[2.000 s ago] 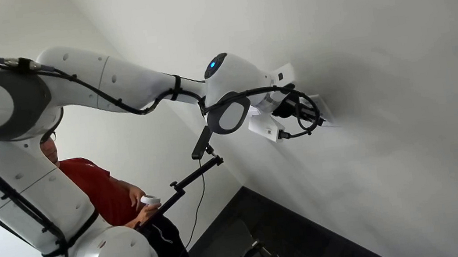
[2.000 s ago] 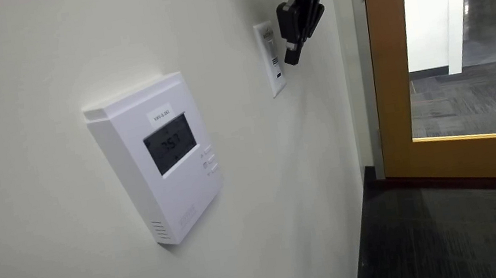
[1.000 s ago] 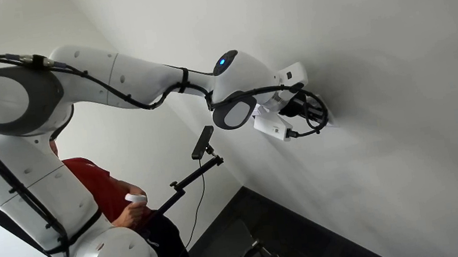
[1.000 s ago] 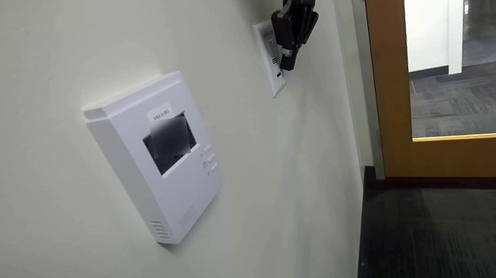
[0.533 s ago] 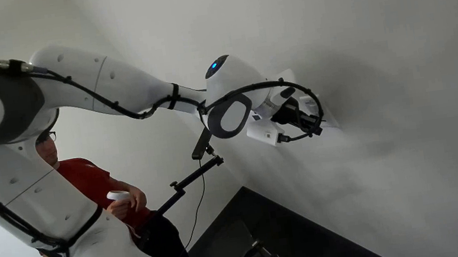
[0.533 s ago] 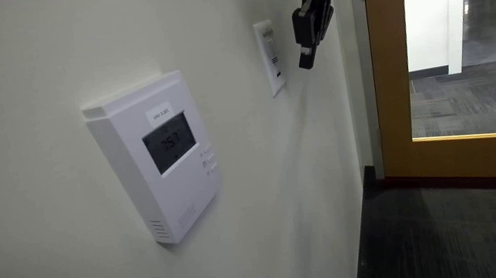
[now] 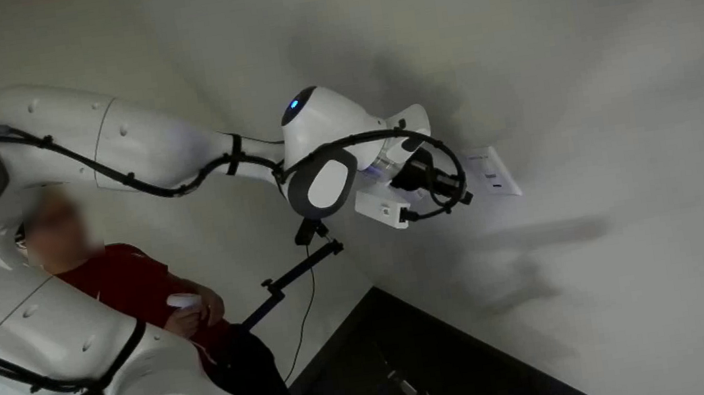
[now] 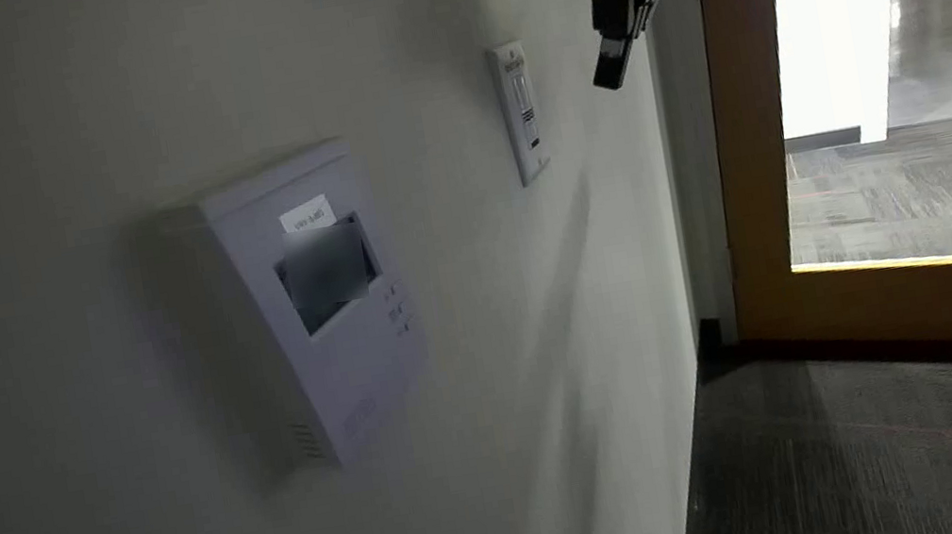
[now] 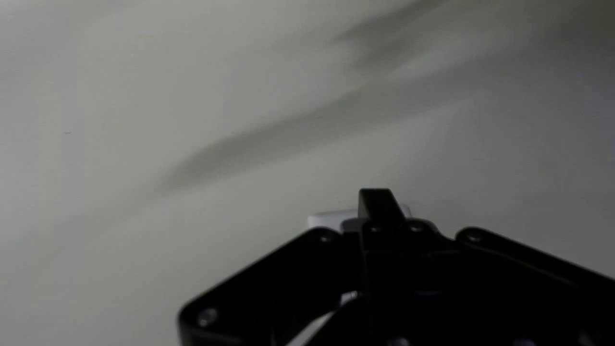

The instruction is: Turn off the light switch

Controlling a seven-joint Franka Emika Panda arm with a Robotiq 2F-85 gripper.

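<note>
The light switch is a white wall plate with a slim strip in its centre and a small dark mark low on it. It shows in both exterior views (image 7: 491, 170) (image 8: 520, 117). In the wrist view its edge (image 9: 331, 219) shows behind my fingers, which hide most of it. My gripper (image 8: 609, 69) is black, its fingertips together and nothing between them. It stands off the wall, apart from the plate; it also shows in an exterior view (image 7: 465, 197) and in the wrist view (image 9: 377, 202). The strip's exact position is too small to tell.
A white thermostat (image 8: 357, 362) sits on the same wall, nearer that camera. A wooden door (image 8: 739, 120) with glass is beyond. A person in a red shirt (image 7: 121, 279) stands behind my arm, near a black camera arm (image 7: 304, 271).
My gripper was at the plate one second ago and has since drawn back from the wall. The room has become much darker, and shadows on the wall look different.
</note>
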